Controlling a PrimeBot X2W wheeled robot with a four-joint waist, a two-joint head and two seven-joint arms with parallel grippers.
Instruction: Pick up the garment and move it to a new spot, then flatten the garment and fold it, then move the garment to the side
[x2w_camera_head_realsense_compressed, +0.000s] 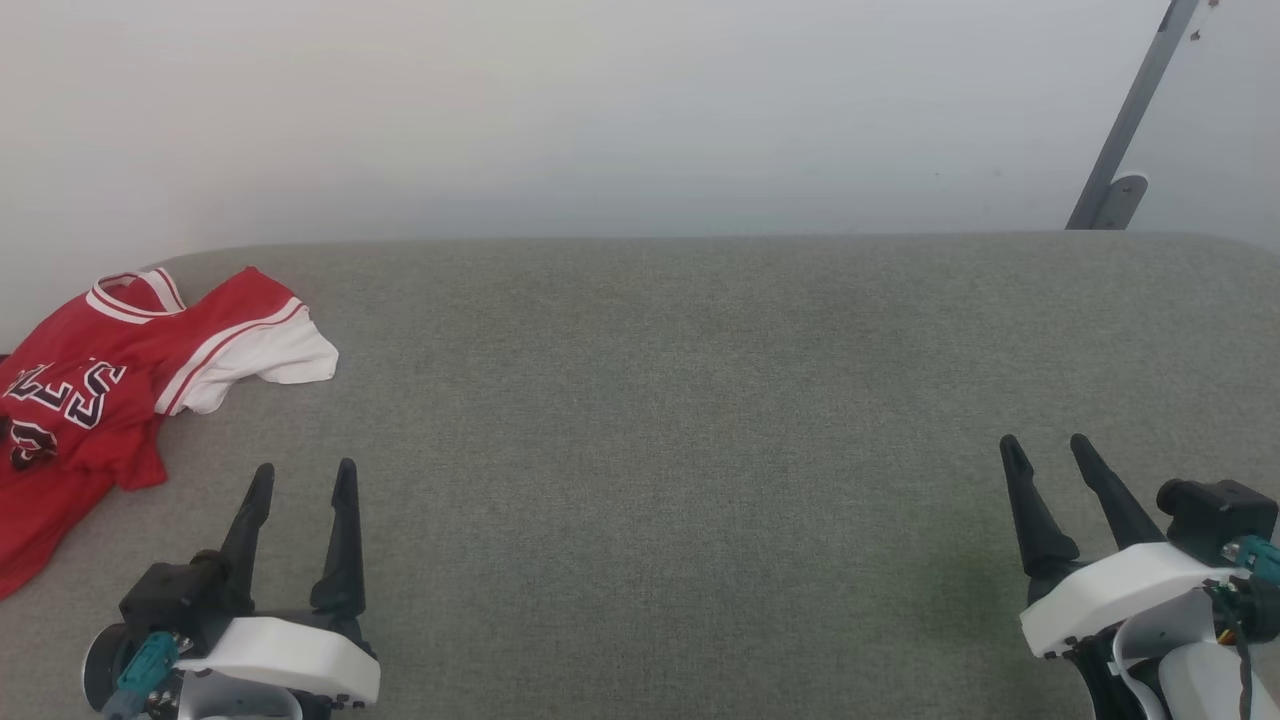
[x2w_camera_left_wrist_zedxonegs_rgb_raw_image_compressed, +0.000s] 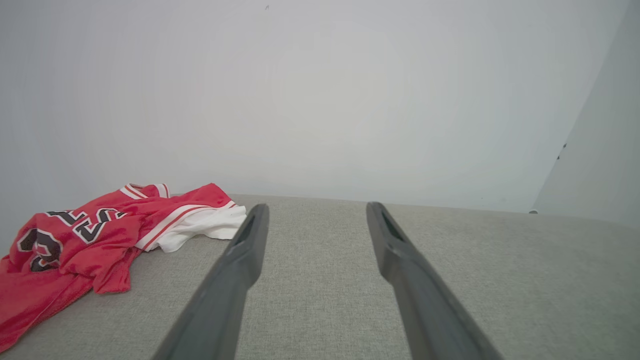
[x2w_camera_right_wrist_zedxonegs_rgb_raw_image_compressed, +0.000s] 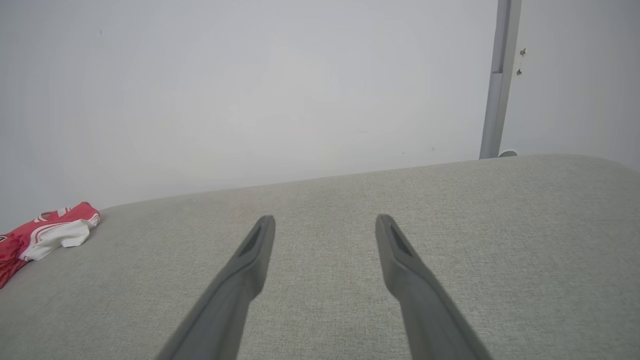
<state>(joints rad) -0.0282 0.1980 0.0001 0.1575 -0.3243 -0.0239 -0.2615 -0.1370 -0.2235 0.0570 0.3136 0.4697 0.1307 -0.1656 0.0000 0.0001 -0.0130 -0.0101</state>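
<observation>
Garment (x2w_camera_head_realsense_compressed: 110, 390) is lying crumpled at tabletop (x2w_camera_head_realsense_compressed: 650, 400) far-left corner, left tool (x2w_camera_head_realsense_compressed: 306, 466) and right tool (x2w_camera_head_realsense_compressed: 1044, 440) hovering released along near edge, seemingly staging for pickup

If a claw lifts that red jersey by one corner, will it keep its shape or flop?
Probably flop: the red jersey lies crumpled in soft folds on the grey padded surface, so it would likely drape. It looks thin, so it is probably light. Pushed, it may bunch up on that textured surface rather than slide whole.
</observation>
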